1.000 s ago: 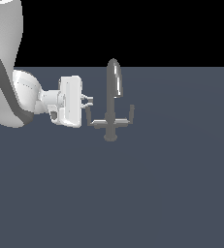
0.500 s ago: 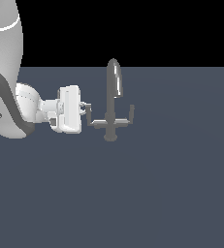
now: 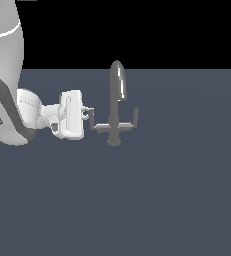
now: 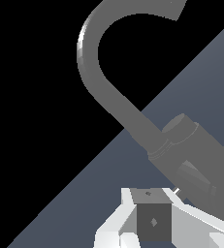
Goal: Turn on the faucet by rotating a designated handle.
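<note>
- Exterior view: the white arm (image 3: 17, 107) comes in from the exterior view's left and lies low over the grey floor (image 3: 162, 200)
- The gripper (image 3: 89, 118) points sideways at the faucet (image 3: 115, 102), which stands just past its tips
- The faucet has a tall hooked spout, a thin stem and a round foot on the floor
- The handle (image 3: 97, 122) is the side arm nearest the gripper, with a short tip that turns up
- The pale fingers (image 3: 88, 112) sit right at that upturned tip, and they look to be touching it
- The other side arm (image 3: 132, 120) sticks out on the far side of the stem, well away from the gripper
- I cannot tell from here if the fingers are apart or squeezed on the tip
- Wrist view: the gripper (image 4: 154, 220) shows its two pale fingers (image 4: 116, 225) with a dark grey block (image 4: 154, 222) filling the gap between them
- It looks like this block is part of the gripper's own fingertips, not the tip of the handle (image 4: 200, 179)
- The spout of the faucet (image 4: 99, 63) curves big and close just beyond the fingers
</note>
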### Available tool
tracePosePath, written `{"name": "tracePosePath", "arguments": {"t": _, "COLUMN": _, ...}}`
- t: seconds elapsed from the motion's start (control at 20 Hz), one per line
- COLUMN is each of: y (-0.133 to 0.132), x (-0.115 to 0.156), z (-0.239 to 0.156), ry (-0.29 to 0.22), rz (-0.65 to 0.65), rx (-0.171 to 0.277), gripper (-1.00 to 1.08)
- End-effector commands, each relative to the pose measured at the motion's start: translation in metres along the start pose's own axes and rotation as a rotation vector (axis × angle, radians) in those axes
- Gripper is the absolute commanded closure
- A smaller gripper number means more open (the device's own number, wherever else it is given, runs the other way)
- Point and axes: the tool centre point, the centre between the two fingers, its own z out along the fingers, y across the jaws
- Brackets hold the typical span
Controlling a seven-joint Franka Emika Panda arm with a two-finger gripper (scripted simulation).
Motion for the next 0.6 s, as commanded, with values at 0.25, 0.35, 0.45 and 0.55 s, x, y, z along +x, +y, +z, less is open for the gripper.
{"name": "tracePosePath", "arguments": {"t": 0.25, "y": 0.006, "x": 0.013, "z": 0.001, "ry": 0.000, "rz": 0.000, "rx": 0.000, "gripper": 1.08}}
{"name": "tracePosePath", "arguments": {"t": 0.35, "y": 0.008, "x": 0.017, "z": 0.001, "ry": 0.000, "rz": 0.000, "rx": 0.000, "gripper": 1.08}}
{"name": "tracePosePath", "arguments": {"t": 0.45, "y": 0.010, "x": 0.021, "z": 0.001, "ry": 0.000, "rz": 0.000, "rx": 0.000, "gripper": 1.08}}
{"name": "tracePosePath", "arguments": {"t": 0.55, "y": 0.012, "x": 0.026, "z": 0.002, "ry": 0.000, "rz": 0.000, "rx": 0.000, "gripper": 1.08}}
